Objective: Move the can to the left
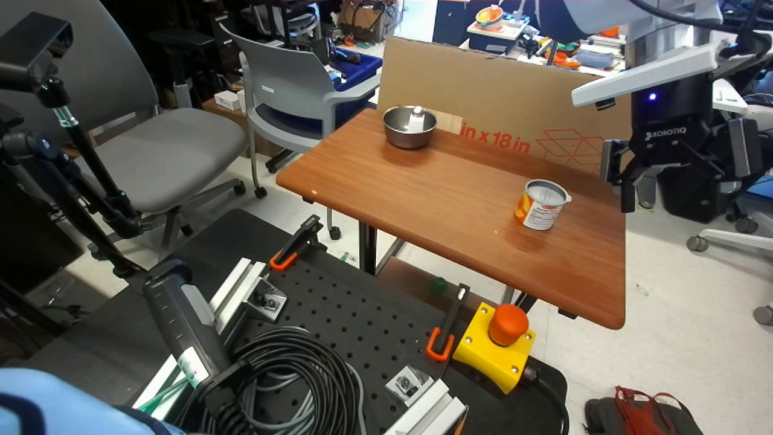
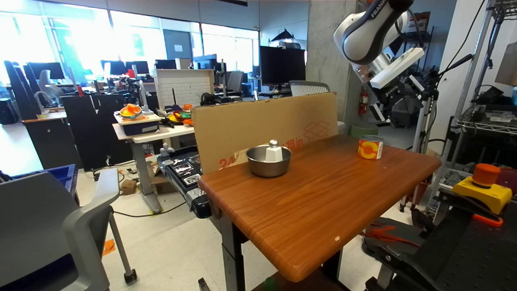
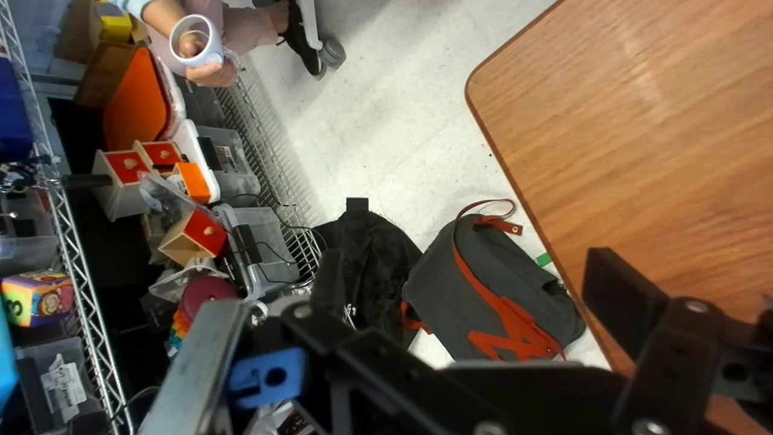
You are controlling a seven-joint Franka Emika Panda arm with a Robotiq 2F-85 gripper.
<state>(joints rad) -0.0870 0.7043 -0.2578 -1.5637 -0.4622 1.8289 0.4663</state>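
Observation:
The can [image 1: 542, 206] is a short cylinder with orange and white sides and a silvery rim. It stands upright with its open top up, near one end of the wooden table [image 1: 447, 199]. It also shows in an exterior view [image 2: 369, 148] on the far part of the table. My gripper [image 1: 670, 190] is raised beside that table end, apart from the can. It also shows in an exterior view [image 2: 398, 103], higher than the can. In the wrist view my gripper [image 3: 477, 284] has its fingers wide apart with nothing between them. The can is out of the wrist view.
A shiny metal bowl [image 1: 401, 136] with a white, silver-topped object [image 2: 274, 154] in it stands toward the table's opposite end. A cardboard sheet [image 1: 483, 90] stands along one long edge. A yellow box with a red button [image 1: 495, 347] is nearby. Bags [image 3: 483, 278] lie on the floor.

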